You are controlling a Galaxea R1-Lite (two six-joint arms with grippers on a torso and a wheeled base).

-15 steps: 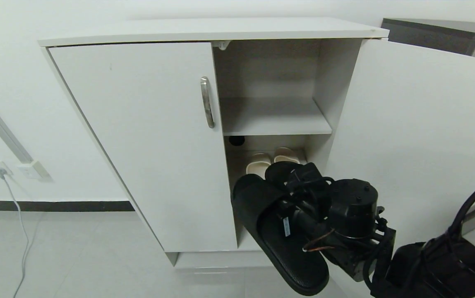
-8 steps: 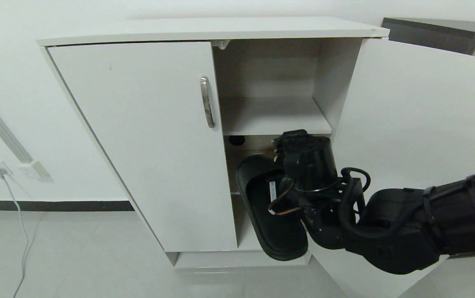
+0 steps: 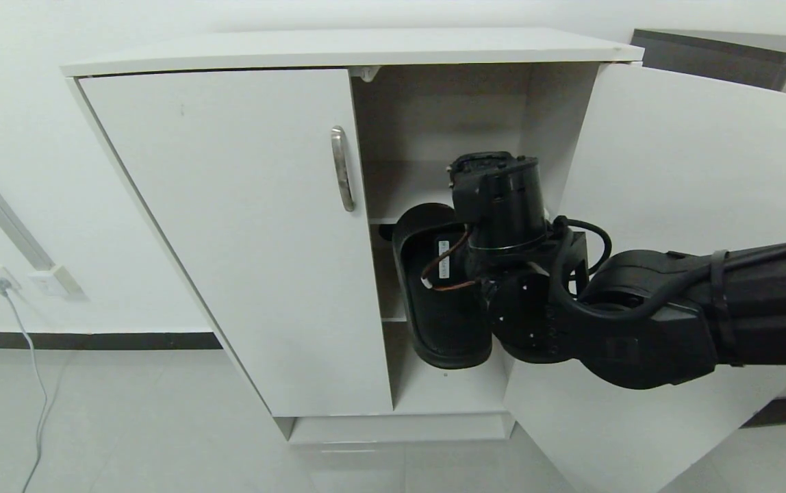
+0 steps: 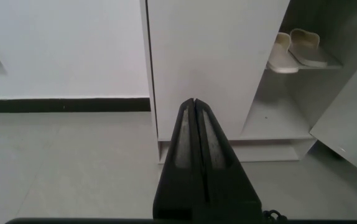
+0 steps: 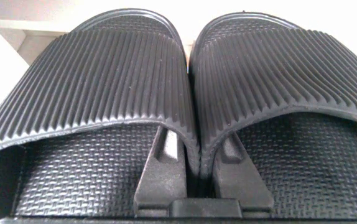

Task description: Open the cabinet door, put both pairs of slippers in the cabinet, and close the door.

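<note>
- Black slippers (image 3: 439, 294): 1 pair, held as one unit by the R gripper (image 5: 196, 149). Fingers (image 5: 163, 163) are nearly closed, one inside each slipper, clamping the two touching inner strap edges between them.
- Change, pos.: a sec ago the pair hung low and slanted, out in front of the cabinet (image 3: 352, 49). The R arm has since lifted and pushed fwd. The pair now stands near upright at the open half, footbeds toward the head cam. Toes are up by the upper shelf (image 3: 407, 185) and heels hang past the middle shelf (image 3: 393, 319).
- Depth: the pair seems to sit at the opening's front plane rather than inside; can't be sure from the head view.
- Beige slippers (image 4: 298, 48): 1 pair, on the middle shelf, already stowed. Earlier plain in the head view, now masked there by the black pair.
- R door (image 3: 680, 205): wide open, unchanged.
- L door (image 3: 229, 226) w/ handle (image 3: 342, 169): shut, unchanged.
- L gripper (image 4: 194, 112): fingers pressed together, holding nothing; low over the floor, facing the cabinet front.
- Status: door opened, pair 1 in, pair 2 in transit.
- Judged outstanding: level the pair, slide it onto a shelf, let go, back the arm out, swing the R door shut.
- Target: the upper shelf looks likelier given the lift. Held this tall, the pair may catch a shelf edge unless tipped flat.
</note>
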